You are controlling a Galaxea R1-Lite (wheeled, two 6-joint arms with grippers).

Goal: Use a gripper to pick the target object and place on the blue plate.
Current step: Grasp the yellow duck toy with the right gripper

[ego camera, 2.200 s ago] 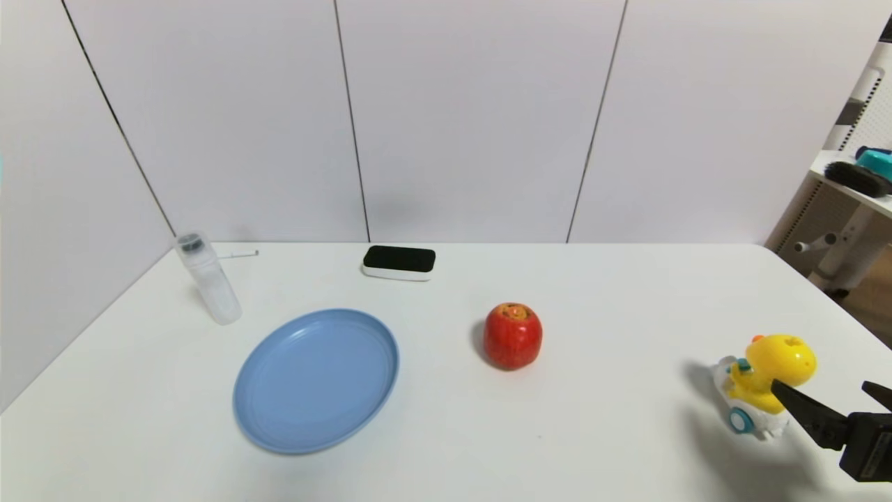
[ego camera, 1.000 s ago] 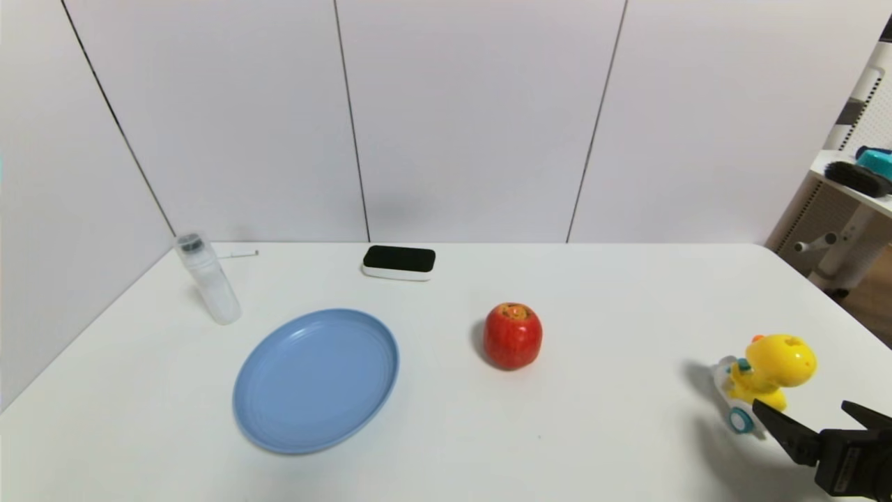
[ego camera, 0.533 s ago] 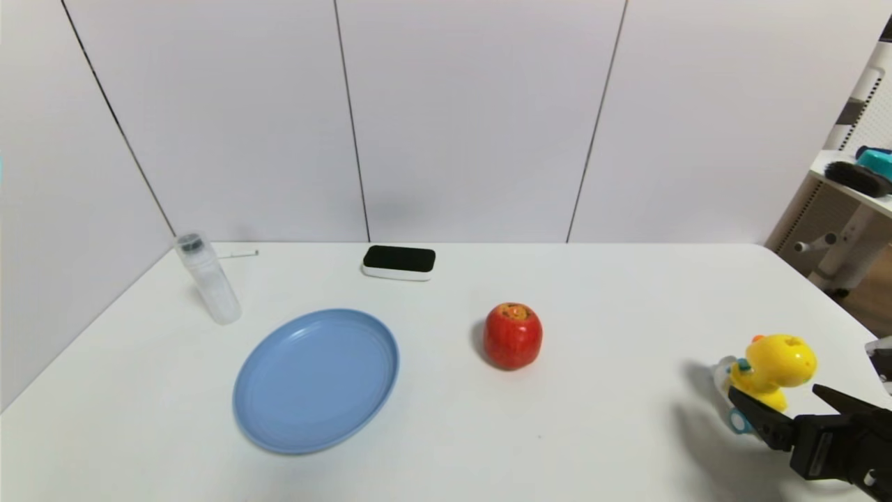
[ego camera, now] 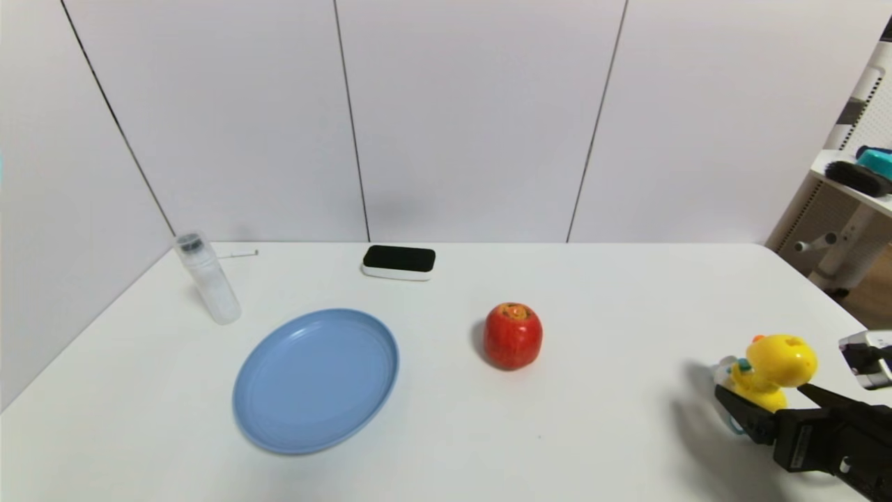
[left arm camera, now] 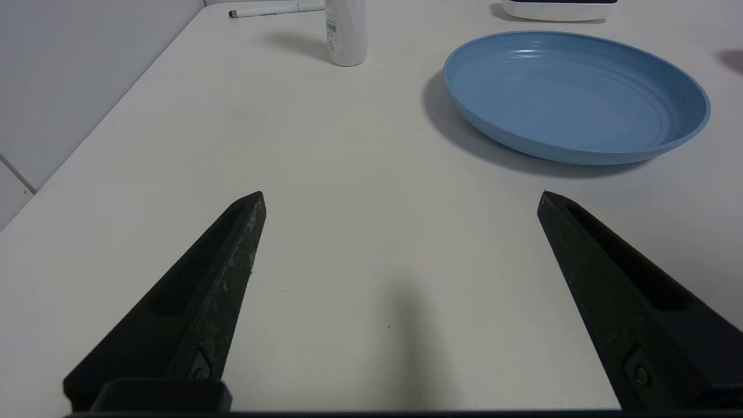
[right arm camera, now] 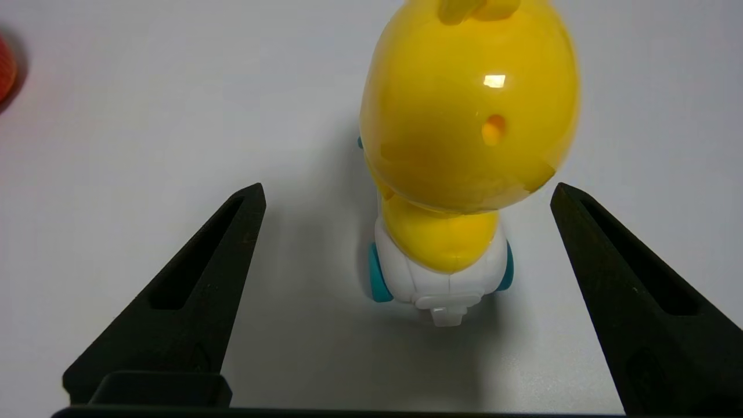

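Observation:
The target object, a yellow toy duck (ego camera: 772, 366) on a white base with teal wheels, stands upright near the table's right front corner. My right gripper (ego camera: 759, 388) is open and low over the table, one black finger on each side of the duck's base without touching it. In the right wrist view the duck (right arm camera: 464, 116) sits just ahead of the fingertips, slightly toward one finger (right arm camera: 627, 290), and the gripper (right arm camera: 406, 188) holds nothing. The blue plate (ego camera: 315, 380) lies bare at the left. My left gripper (left arm camera: 400, 194) hovers open near the plate (left arm camera: 574, 98), outside the head view.
A red apple (ego camera: 513, 335) stands mid-table between plate and duck. A clear bottle (ego camera: 208, 279), a pen (ego camera: 237, 255) and a black-topped eraser (ego camera: 398, 262) lie toward the back. The table's right edge runs close behind the duck, with a shelf (ego camera: 857, 181) beyond.
My right gripper has dropped lower and slid forward and left, so its open fingers now flank the duck's base. The duck and the other things have not moved.

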